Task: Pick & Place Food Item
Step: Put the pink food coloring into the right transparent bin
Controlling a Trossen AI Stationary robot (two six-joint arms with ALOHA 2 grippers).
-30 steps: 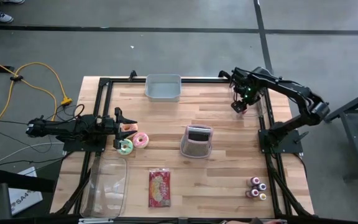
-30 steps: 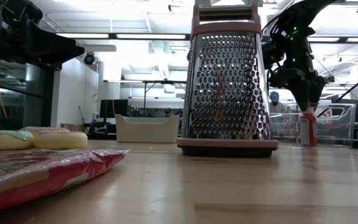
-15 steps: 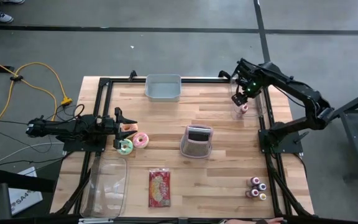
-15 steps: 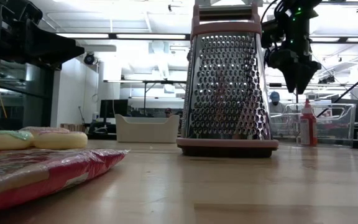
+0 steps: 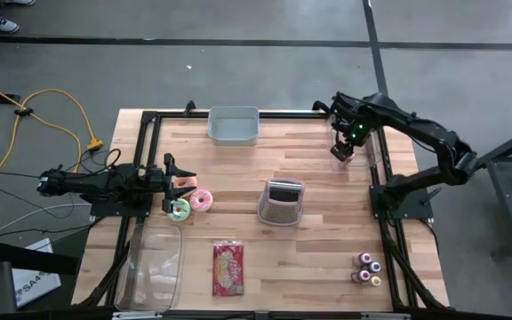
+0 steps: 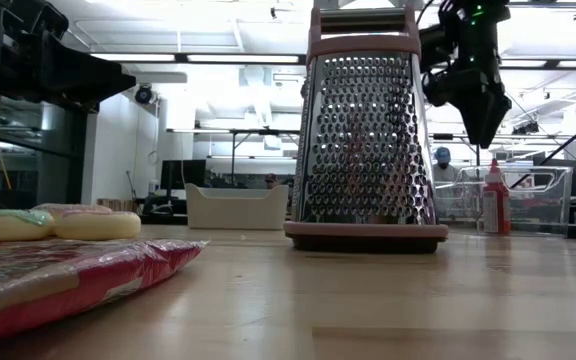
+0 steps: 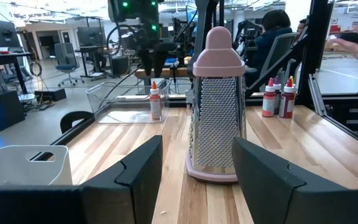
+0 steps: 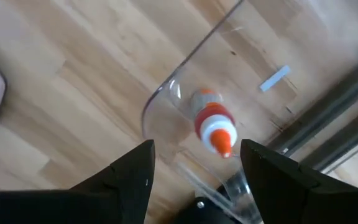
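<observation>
A small sauce bottle (image 8: 214, 129) with a red-orange cap stands upright by the table's far right edge, seemingly just inside the corner of a clear container (image 8: 159, 99). It also shows in the low view (image 6: 495, 200). My right gripper (image 8: 196, 148) hangs open straight above the bottle, pointing down and clear of it (image 6: 486, 130). My left gripper (image 5: 181, 182) waits open and level at the table's left edge. Just beside it, donuts (image 5: 201, 200) lie flat on the table. A red snack packet (image 5: 228, 268) lies near the front edge.
A pink-trimmed box grater (image 5: 281, 203) stands upright mid-table. A grey bin (image 5: 234, 124) sits at the far edge, and a clear tub (image 5: 154, 267) at the front left. A few small bottles (image 5: 368, 267) stand at the front right. People show in the room beyond.
My right gripper has risen straight up from the bottle's cap, rolling a little, its fingers staying open. The bottle has stayed upright where it stood.
</observation>
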